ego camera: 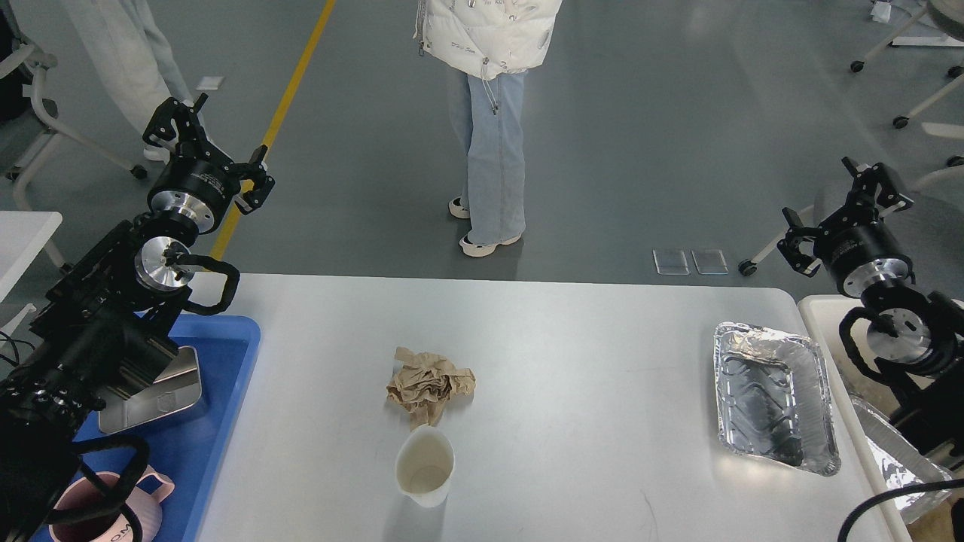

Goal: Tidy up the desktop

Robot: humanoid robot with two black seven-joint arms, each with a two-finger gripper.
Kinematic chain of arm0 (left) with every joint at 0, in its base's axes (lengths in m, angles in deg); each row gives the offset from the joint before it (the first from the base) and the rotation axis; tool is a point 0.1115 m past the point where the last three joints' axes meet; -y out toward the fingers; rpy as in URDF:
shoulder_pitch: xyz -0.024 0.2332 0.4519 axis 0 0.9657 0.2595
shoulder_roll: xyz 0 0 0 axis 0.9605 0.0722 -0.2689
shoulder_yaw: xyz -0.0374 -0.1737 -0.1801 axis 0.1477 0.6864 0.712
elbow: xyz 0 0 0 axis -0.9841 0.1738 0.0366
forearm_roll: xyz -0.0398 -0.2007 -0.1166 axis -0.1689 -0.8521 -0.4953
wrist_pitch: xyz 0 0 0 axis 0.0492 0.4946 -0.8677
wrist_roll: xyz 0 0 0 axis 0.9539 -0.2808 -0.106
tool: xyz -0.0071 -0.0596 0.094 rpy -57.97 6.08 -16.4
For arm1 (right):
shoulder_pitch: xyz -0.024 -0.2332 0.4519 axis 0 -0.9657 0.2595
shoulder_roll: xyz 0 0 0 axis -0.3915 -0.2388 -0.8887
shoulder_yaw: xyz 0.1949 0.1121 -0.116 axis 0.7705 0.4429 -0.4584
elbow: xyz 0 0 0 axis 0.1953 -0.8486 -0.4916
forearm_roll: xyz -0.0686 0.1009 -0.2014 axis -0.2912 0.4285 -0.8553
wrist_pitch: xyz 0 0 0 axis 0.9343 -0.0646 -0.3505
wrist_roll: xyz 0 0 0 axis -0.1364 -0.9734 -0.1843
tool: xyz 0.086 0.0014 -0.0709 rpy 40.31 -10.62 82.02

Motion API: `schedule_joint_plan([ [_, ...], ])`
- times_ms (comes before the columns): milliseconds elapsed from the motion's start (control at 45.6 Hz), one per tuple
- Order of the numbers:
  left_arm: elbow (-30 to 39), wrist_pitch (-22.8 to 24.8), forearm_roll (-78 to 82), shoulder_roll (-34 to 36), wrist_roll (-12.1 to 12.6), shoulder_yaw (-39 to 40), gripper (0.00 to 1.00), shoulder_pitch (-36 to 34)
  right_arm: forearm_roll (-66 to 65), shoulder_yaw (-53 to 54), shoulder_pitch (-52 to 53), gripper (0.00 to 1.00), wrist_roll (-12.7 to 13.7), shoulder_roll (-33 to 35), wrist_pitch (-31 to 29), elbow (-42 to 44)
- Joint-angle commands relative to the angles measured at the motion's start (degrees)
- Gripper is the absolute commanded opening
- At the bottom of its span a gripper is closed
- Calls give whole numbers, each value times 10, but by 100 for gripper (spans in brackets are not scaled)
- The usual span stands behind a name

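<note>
The desktop [572, 354] is seen filling the lower middle of the view, big and white, with round corners. A crumpled ball of brown paper [429, 384] is found near the middle of it. Just in front of the paper, closer to the robot, a small white cup [425, 467] is stood upright and looks empty inside. The paper and the cup are very close, but whether they touch cannot be told. Far over on the right side of the desktop a shiny foil tray [776, 397] is laid flat (its walls are wrinkled). On the left edge a blue tray [226, 391] is placed, and in it a metal box [162, 388] and a pink mug [105, 512] are kept, partly hidden by the left arm. At the far right a cream bin [817, 316] is seen beside the desktop, with more foil [896, 463] in it. The left gripper [205, 150] is held up high over the floor, past the far left corner of the desktop, with its fingers spread wide and nothing between them. The right gripper [847, 207] is held up past the far right corner, also spread wide and empty. Both are kept well apart from the things on the desktop. A person in blue jeans [493, 150] is seen standing on the grey floor beyond the desktop.
</note>
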Motion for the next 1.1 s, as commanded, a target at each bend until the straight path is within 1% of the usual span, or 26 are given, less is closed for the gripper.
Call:
schedule_joint_plan([
  [0,1,5,0,0,-1,1,98,0,-1,-73,-3,100,4,55,-5,-42],
  [219,2,19,-10,1,-1,7,98,-1,-21,-152,-25,100,8,186,-19,-148],
  [548,5,30,-10,2,-1,8,98,-4,-138,-168,-100,100,10,363,-22,-301],
  [723,5,32,-10,1,0,8,98,-6,-207,-168,-138,100,12,432,-26,-369],
  [877,5,32,-10,1,1,6,98,-7,-212,-167,-167,100,22,494,-25,-420],
  [1074,5,32,-10,2,2,4,98,-7,-194,-166,-170,100,27,534,-23,-468],
])
